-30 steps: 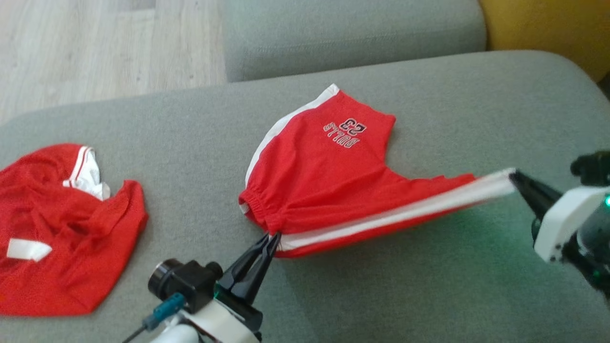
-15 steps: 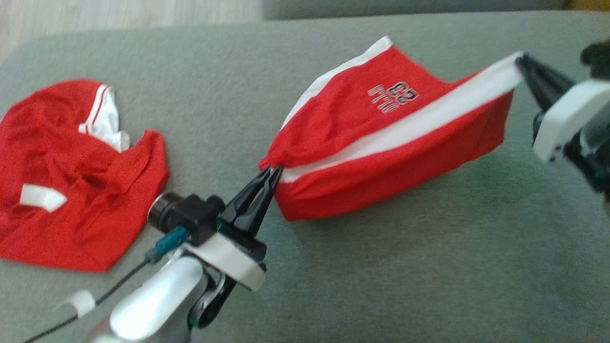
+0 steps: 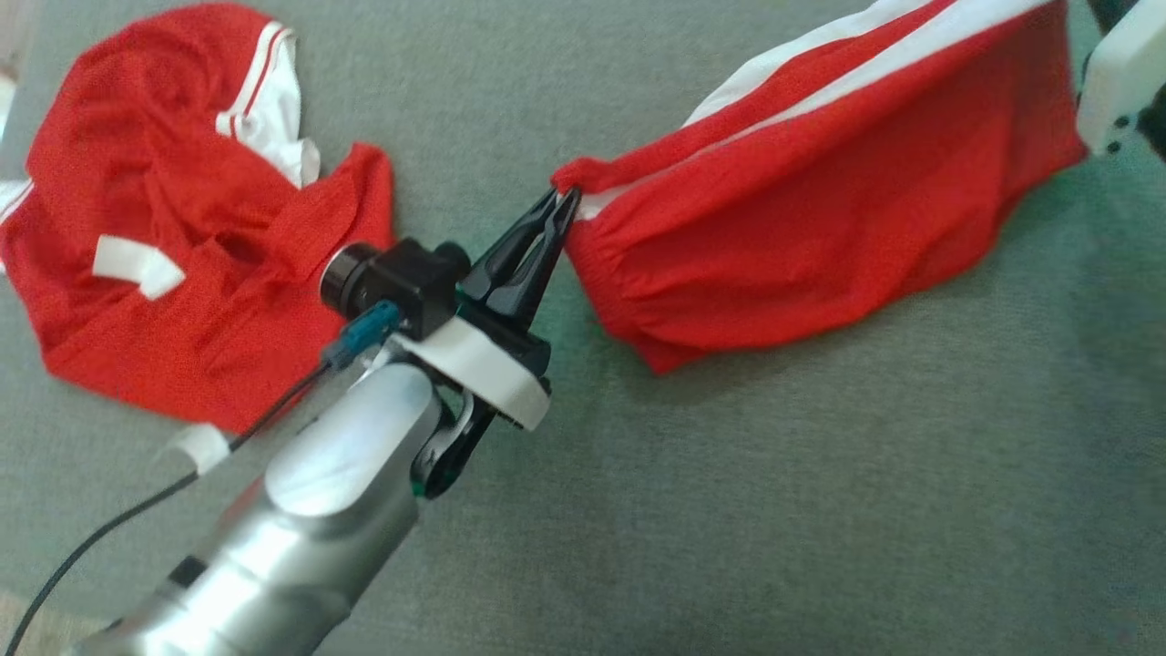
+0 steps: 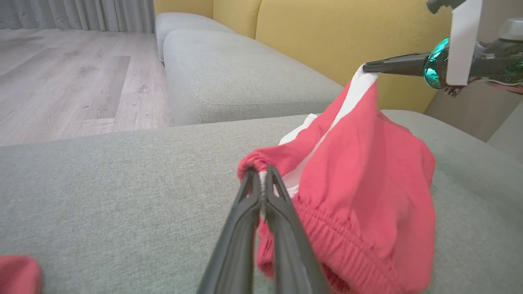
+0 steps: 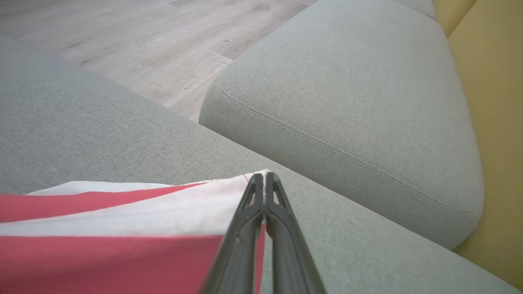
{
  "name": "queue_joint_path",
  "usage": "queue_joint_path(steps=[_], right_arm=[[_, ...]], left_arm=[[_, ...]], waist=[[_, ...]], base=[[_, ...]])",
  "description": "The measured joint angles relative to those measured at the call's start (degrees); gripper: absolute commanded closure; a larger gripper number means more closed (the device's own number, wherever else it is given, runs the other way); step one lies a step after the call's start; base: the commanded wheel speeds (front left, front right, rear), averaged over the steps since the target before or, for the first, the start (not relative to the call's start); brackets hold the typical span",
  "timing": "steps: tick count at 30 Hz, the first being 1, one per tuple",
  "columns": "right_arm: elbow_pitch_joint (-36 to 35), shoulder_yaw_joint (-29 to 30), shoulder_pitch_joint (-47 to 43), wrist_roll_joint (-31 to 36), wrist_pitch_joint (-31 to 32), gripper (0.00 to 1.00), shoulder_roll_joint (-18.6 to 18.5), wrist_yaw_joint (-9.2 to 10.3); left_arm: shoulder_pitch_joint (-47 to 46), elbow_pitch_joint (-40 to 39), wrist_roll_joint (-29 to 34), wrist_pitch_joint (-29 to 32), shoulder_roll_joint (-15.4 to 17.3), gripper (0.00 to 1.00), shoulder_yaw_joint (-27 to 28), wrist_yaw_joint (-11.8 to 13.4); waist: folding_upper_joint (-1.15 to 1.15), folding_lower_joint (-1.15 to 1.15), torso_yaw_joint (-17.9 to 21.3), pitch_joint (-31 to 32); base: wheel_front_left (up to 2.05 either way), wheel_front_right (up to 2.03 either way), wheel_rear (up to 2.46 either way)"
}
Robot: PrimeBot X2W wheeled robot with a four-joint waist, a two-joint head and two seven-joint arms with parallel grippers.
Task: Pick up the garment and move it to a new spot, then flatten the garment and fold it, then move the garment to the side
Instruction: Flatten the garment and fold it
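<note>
1. Red shorts with white side stripes (image 3: 820, 210) hung stretched between the two pincers, raised above the grey fabric sofa cushion (image 3: 820, 510) and casting a shadow on it. Whether the lowest fold touched the cushion could not be told.
2. The left gripper (image 3: 560, 202), with its two long dark fingers pressed together, was clamped on a corner of the gathered elastic waistband, right where a white stripe ended.
3. The right gripper (image 5: 263, 177) was likewise pinched closed, on the white-striped corner at the other end of the shorts. In the left wrist view this end sat higher than the waistband end, so the cloth sloped down toward the left arm.
4. Between the two grips the top edge ran taut, while the red fabric below it sagged in loose wrinkles.
5. A crumpled red jersey with white trim (image 3: 182, 246) lay on the same cushion at the robot's left, apart from the shorts.
6. Beyond the cushion were a second grey cushion (image 5: 347, 102), a pale wooden floor (image 5: 143, 41) and a yellow sofa backrest (image 4: 347, 41).
</note>
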State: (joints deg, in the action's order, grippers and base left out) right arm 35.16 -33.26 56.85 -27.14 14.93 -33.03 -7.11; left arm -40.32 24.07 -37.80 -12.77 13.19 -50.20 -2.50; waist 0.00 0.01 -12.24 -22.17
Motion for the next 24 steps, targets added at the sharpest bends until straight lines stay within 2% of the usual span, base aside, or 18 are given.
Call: queue_joint_path(steps=[8,9,10,11,12,19,24], right_arm=[[7.9,-4.6,6.2,0.6,-3.3,1.00,0.0,0.00],[8.9,-5.2,6.6,0.8,-3.5,0.32,0.0,0.00],[10.0,-5.7,7.0,1.4,-4.1,0.00,0.1,0.00],[11.2,-5.8,7.4,1.6,-4.5,0.00,0.3,0.00],[12.3,-6.0,7.7,1.6,-4.9,0.00,0.4,0.00],[16.6,-6.4,8.3,0.6,-12.1,0.00,2.6,0.00],[17.5,-3.4,8.2,-2.2,-20.6,0.00,4.7,0.00]], left_arm=[[-4.4,6.6,0.7,-1.0,-3.8,1.00,0.1,-1.8],[-4.7,7.5,0.9,-1.0,-4.1,1.00,0.1,-2.2],[-5.0,8.3,1.1,-1.0,-4.4,0.62,0.0,-2.4],[-5.3,9.0,1.1,-1.1,-4.8,0.07,0.0,-2.6],[-5.5,9.5,1.1,-1.4,-5.0,0.00,0.0,-2.6],[-5.6,12.6,2.1,-1.5,-5.3,0.00,1.3,-2.4],[-4.2,8.4,2.3,-1.6,-4.3,0.00,8.3,0.2]], waist=[[0.00,0.00,-3.4,-4.4],[0.00,0.00,-3.7,-4.7],[0.00,0.00,-3.8,-5.0],[0.00,0.00,-3.9,-5.2],[0.00,0.00,-3.9,-5.3],[0.00,-0.01,-2.5,-3.5],[0.00,-0.02,-0.9,-0.5]], base=[[0.00,0.00,0.00],[0.00,0.00,0.00],[0.00,0.00,0.00],[0.00,0.00,0.00],[0.00,0.00,0.00],[0.00,0.00,0.00],[0.00,0.00,0.00]])
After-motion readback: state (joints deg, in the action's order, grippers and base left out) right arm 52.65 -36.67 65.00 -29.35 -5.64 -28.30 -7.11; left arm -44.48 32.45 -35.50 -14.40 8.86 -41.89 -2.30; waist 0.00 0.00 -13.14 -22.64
